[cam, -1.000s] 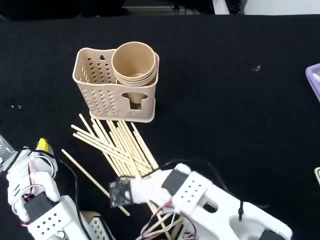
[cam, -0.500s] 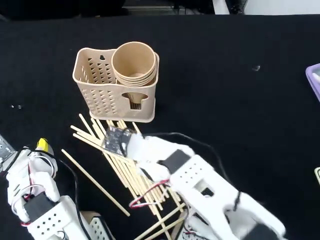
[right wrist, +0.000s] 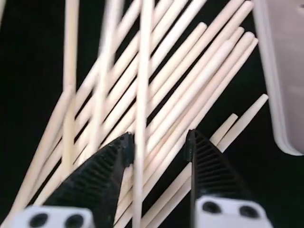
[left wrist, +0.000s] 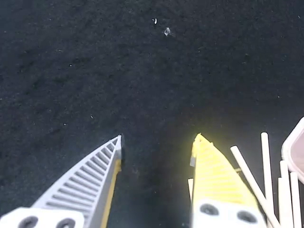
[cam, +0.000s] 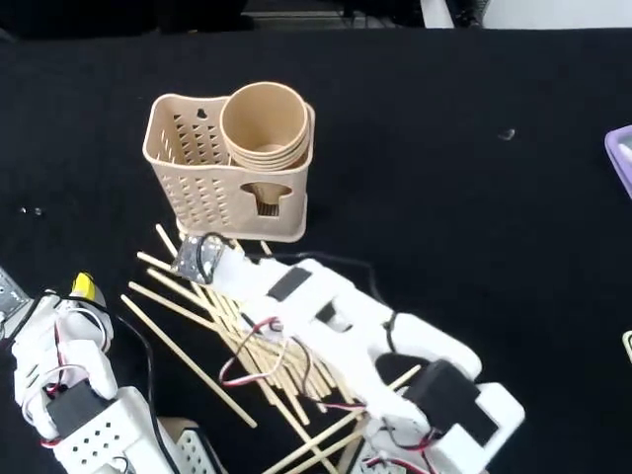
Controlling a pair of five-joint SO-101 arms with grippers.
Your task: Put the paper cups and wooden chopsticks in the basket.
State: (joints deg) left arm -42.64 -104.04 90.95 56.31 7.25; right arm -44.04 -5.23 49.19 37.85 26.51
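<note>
Black table [cam: 474, 197] all round, and the right gripper [right wrist: 159, 137] has swung forward from the near edge. It's now over the fanned wooden chopsticks [right wrist: 199, 71] just before the basket [cam: 188, 178], jaws parted narrowly astride a few sticks. Paper cups [cam: 265, 123] already sit stacked inside. Left gripper [left wrist: 157, 138] waits partly open, empty. A pinch looks imminent.

White arms [cam: 346, 316] w/ red+black cables [cam: 229, 375]; left end effector [left wrist: 157, 137] yellow+grey.

I see a beige perforated basket [cam: 212, 183], tan paper cups [cam: 265, 123], pale wooden chopsticks [cam: 188, 291], and a black worktop [cam: 474, 227].
</note>
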